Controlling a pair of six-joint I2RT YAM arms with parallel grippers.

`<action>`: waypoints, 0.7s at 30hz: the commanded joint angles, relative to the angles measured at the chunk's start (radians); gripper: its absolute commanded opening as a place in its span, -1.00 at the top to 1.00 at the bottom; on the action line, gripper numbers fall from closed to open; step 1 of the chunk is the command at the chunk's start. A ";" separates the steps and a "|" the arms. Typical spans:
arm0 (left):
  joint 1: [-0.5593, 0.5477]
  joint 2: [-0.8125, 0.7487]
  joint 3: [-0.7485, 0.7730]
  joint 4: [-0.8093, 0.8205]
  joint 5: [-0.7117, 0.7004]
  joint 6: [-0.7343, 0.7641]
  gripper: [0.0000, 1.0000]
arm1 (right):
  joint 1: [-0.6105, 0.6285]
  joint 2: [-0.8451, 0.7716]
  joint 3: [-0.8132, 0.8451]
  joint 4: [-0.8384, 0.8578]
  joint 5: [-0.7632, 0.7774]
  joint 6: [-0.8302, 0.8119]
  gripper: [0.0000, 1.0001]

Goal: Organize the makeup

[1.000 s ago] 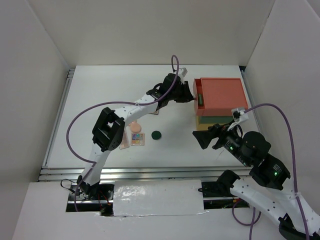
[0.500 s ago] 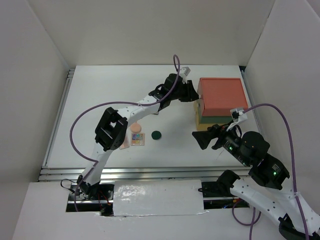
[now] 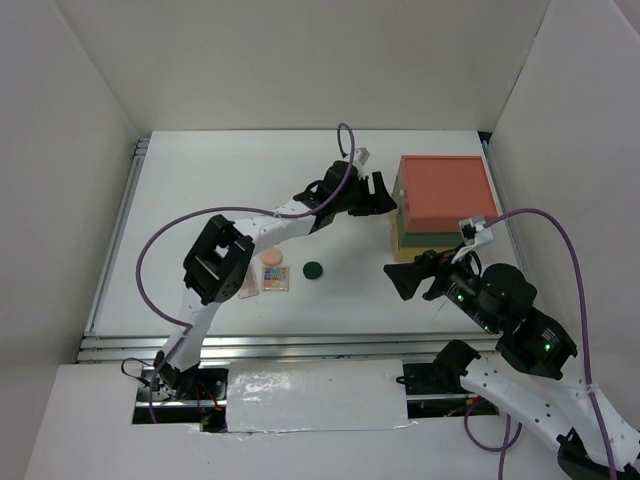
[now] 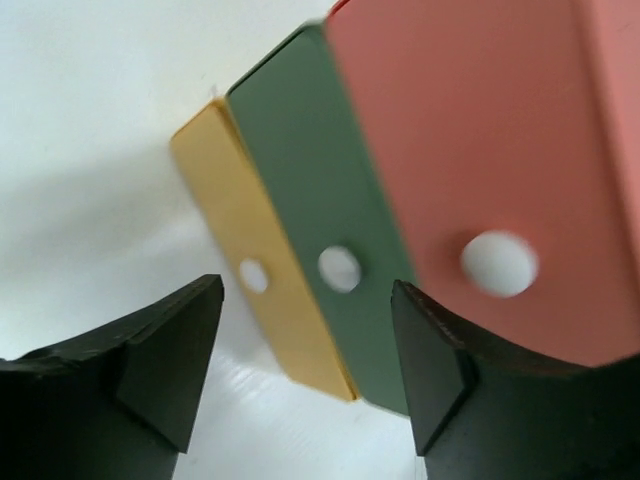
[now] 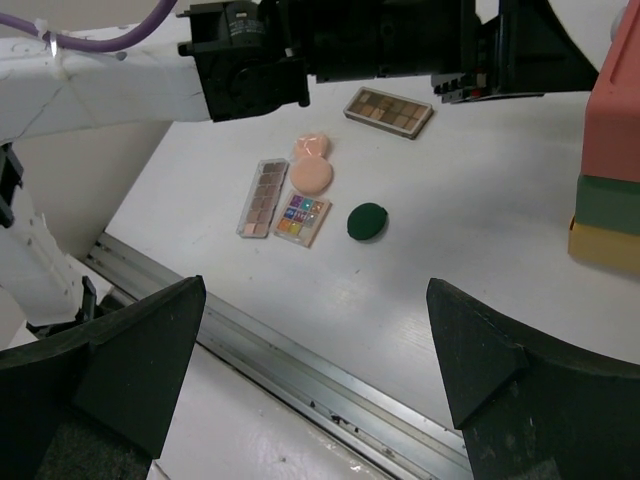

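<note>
Three drawer fronts (image 4: 330, 200) with knobs (image 4: 339, 268) only show in the left wrist view, between the wide-open left tool (image 4: 305, 290). Right wrist view, right tool (image 5: 310, 300) gaping too: makeup (image 5: 311, 176) left of centre on the worktop (image 5: 480, 200), left arm (image 5: 350, 40) above.

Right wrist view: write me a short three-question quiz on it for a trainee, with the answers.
1. True or false: the dark green disc lies inside the drawer box.
2. Which colour is the bottom layer of that box? A red, B green, C yellow.
3. Fill in: ___ long eyeshadow palettes lie on the table.
Key: 1 false; 2 C; 3 two.
</note>
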 commanded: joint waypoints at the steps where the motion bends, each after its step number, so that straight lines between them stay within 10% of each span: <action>1: 0.021 -0.096 -0.096 0.149 -0.021 -0.072 -0.67 | 0.007 -0.013 -0.013 0.041 0.004 -0.010 -1.00; 21: 0.065 0.129 -0.055 0.454 0.317 -0.314 -0.32 | 0.007 -0.016 -0.013 0.048 -0.011 -0.023 -1.00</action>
